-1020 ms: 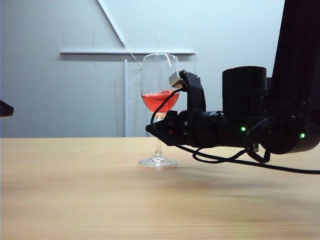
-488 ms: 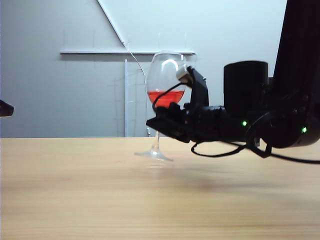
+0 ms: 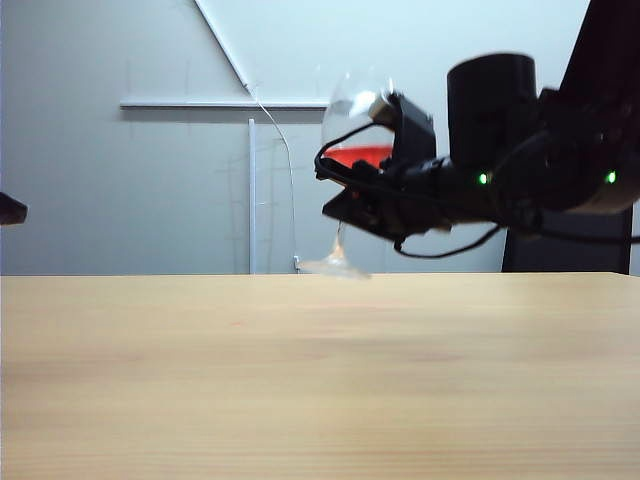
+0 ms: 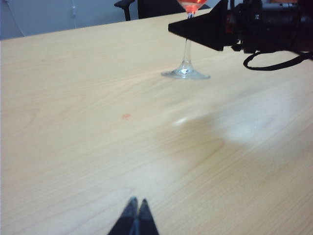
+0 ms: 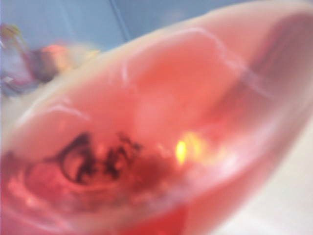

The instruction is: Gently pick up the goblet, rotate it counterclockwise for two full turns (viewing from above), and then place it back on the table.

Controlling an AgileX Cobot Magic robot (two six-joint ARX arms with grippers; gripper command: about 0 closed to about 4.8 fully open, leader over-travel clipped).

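**Goblet held clear of the table, tipped, red liquid inside**

The wide light tan wood-grain table point(image 3: 300, 380) fills the lower half of the exterior view, well below the right pincer. Above it, the black right arm point(image 3: 540, 170) reaches in from the right side of that view and carries the right pincer point(image 3: 345, 205), which is pinched on the tall clear stemmed goblet point(image 3: 352, 130) at the top of its thin stem, just under the bowl. The bowl stands above the pincer and the round foot point(image 3: 335, 267) hangs below it, off the tabletop and tilted, so the whole glass leans with its bowl toward the arm. Red liquid point(image 3: 358, 156) sits in the lower part of the bowl, just above the jaws; the upper part of the bowl is clear. In the right wrist view the bowl point(image 5: 161, 127) is so near the lens that it fills the frame as a red blur.

The left pincer point(image 4: 135, 215) is pressed together, tips touching, low over bare table. The goblet's stem point(image 4: 187, 51) and foot lie well apart from it, far across the tabletop, under the right pincer's dark wedge point(image 4: 200, 30).
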